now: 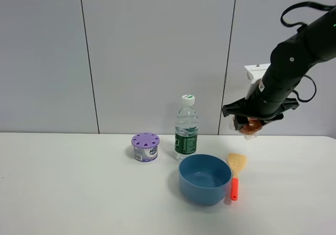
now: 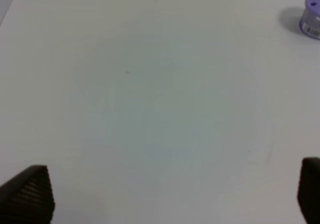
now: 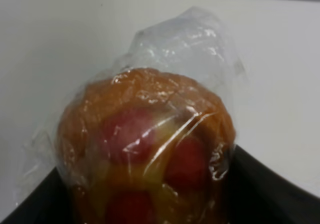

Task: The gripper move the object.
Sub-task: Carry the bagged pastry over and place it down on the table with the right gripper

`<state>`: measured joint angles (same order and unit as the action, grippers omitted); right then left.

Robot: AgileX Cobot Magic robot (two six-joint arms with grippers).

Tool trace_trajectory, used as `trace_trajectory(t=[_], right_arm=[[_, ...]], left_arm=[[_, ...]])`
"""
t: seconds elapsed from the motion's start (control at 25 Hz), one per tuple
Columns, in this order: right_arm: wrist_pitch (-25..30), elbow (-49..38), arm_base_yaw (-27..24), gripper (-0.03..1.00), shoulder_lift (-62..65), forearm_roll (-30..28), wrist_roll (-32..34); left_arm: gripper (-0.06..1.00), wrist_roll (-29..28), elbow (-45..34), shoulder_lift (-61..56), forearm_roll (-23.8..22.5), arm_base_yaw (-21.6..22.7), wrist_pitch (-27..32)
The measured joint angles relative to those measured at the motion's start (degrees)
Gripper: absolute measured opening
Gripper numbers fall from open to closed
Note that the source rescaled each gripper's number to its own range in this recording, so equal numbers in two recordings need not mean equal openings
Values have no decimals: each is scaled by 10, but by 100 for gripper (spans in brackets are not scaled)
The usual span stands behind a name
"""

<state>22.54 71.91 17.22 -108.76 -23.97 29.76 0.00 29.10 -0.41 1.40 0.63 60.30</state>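
My right gripper [image 1: 250, 122] is shut on the bun [image 1: 252, 125], a round golden-brown bun with red spots in crinkly clear plastic wrap. It holds the bun in the air, well above the table, above the orange spatula and to the right of the blue bowl. In the right wrist view the bun [image 3: 147, 154] fills the frame between the black fingers [image 3: 260, 194]. My left gripper [image 2: 170, 194] is open and empty over bare white table; only its two fingertips [image 2: 30, 194] show. It is out of the exterior high view.
On the white table [image 1: 79, 182] stand a purple-lidded tub [image 1: 145, 146], a clear water bottle [image 1: 186, 128], a blue bowl [image 1: 205, 179] and an orange spatula [image 1: 235, 174] beside the bowl. The tub also shows in the left wrist view [image 2: 312, 14].
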Motion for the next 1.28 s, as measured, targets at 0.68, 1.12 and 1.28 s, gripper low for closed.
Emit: trace_trajectory(t=[0.68, 1.12, 1.28], right_arm=[[-161, -1, -27, 0, -59, -228, 293], [-214, 8, -36, 0, -111, -236, 347], [-225, 32, -36, 0, -151, -231, 347]], left_arm=[[100, 0, 0, 0, 0, 0, 0], [100, 0, 0, 0, 0, 0, 0], [100, 0, 0, 0, 0, 0, 0]])
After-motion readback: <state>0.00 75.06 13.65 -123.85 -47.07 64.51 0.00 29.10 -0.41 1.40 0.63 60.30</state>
